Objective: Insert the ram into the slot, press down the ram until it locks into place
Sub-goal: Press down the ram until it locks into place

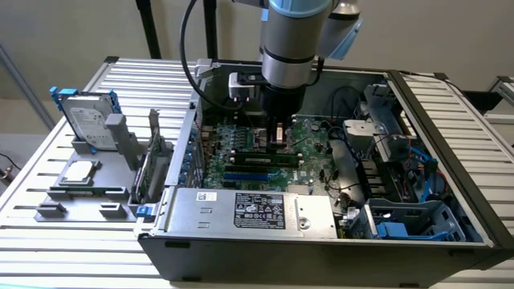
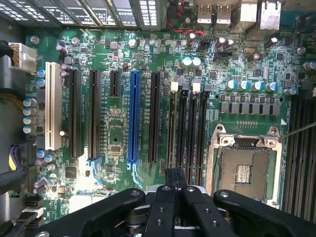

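Centre of ext. view: long thin green ram stick w/ dark chips standing in long narrow black plastic slot. Just up-right: dark gripper over stick, fingers drawn together; contact w/ stick unclear.

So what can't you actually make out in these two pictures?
Exterior view: the arm blocks the board right beneath it.
Exterior view: print on the metal box's label is too small to read.
Wrist view: the hand covers the near ends of the black slots.
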`<state>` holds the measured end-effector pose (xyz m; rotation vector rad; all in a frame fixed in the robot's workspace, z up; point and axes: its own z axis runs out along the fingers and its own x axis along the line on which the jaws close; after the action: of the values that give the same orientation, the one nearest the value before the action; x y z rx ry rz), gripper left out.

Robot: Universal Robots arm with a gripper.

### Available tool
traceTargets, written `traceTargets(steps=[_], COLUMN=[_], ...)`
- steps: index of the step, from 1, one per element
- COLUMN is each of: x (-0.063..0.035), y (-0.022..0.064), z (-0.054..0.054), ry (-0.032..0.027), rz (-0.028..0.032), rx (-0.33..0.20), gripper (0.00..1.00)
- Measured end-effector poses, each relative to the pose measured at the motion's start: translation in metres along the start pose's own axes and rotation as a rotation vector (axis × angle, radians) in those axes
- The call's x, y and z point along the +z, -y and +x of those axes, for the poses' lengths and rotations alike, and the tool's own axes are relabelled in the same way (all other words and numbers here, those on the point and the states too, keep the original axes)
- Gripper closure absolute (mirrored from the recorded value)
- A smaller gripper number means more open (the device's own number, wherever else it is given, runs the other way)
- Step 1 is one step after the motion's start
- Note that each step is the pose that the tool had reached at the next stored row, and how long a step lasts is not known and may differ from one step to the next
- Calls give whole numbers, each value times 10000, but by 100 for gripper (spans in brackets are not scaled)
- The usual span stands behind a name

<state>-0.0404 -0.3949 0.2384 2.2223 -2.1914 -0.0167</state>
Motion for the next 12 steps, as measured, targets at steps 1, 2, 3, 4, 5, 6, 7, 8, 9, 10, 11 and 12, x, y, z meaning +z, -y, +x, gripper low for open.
traceTargets(steps=[1,2,3,4,5,6,7,8,9,10,11,12], x=[4,8,12,16,20,24,29,33,37,43,49,55], y=[0,0,1,1,1,1,1,1,1,1,1,1], z=[-2,-3,-4,-5,-6,-7,-7,-7,-7,-8,-8,-8], ry=[2,3,3,2,2,2,2,1,1,1,1,1], rz=[1,1,2,1,1,1,1,1,1,0,1,0], rx=[0,0,-1,-1,0,0,-1,0,0,0,0,0], gripper=[90,90,90,90,90,90,90,90,90,90,90,90])
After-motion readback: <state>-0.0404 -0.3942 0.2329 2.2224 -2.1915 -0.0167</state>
